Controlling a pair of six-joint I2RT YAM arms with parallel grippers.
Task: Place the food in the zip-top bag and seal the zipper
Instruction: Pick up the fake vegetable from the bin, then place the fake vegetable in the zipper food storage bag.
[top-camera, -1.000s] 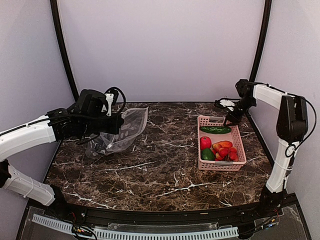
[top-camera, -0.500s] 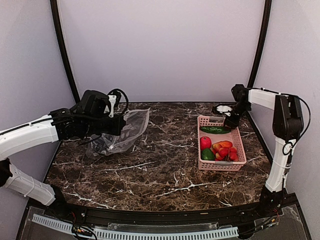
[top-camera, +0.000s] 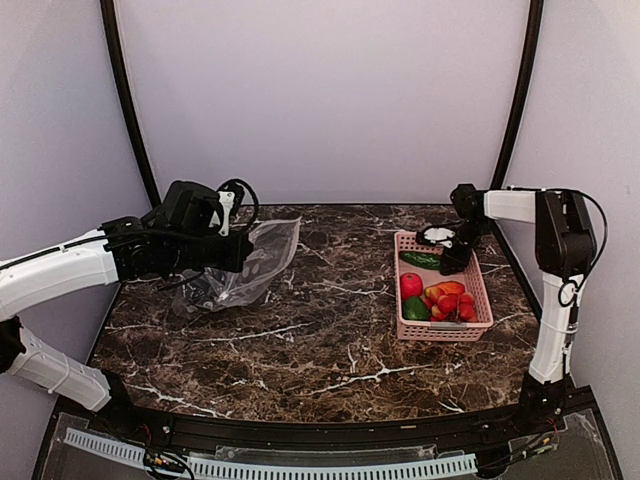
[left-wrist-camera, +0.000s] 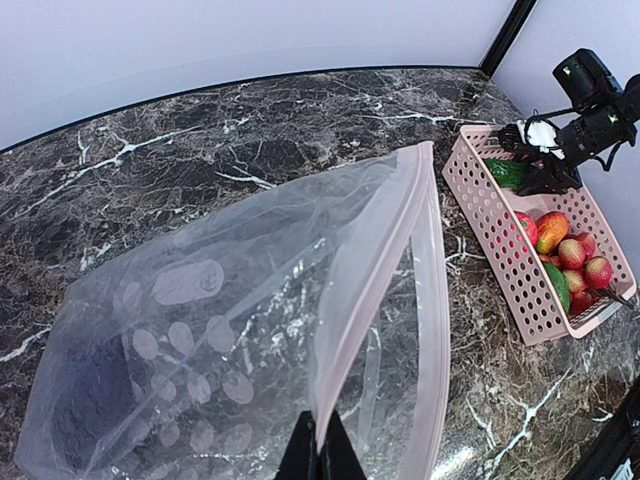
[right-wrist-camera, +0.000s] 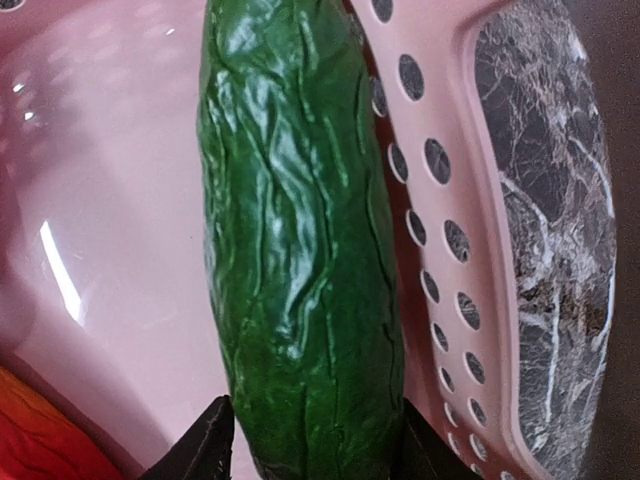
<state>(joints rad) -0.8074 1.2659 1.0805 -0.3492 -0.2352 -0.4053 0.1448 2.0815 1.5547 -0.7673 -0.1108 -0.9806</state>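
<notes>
My left gripper is shut on the zipper of the clear zip-top bag and holds its mouth open toward the right. A dark purple shape, likely the eggplant, lies deep in the bag. My right gripper is down in the pink basket, its fingers pressed on both sides of the green cucumber, which lies on the basket floor. A red apple, green pepper, orange piece and red grapes lie nearer in the basket.
The basket stands at the right of the dark marble table, close to the right wall. The bag hangs over the table's back left. Pale walls and black corner posts close in the back and sides.
My right gripper has come left and down from beyond the basket's back corner into the basket, onto the cucumber. The left gripper and bag have barely moved.
</notes>
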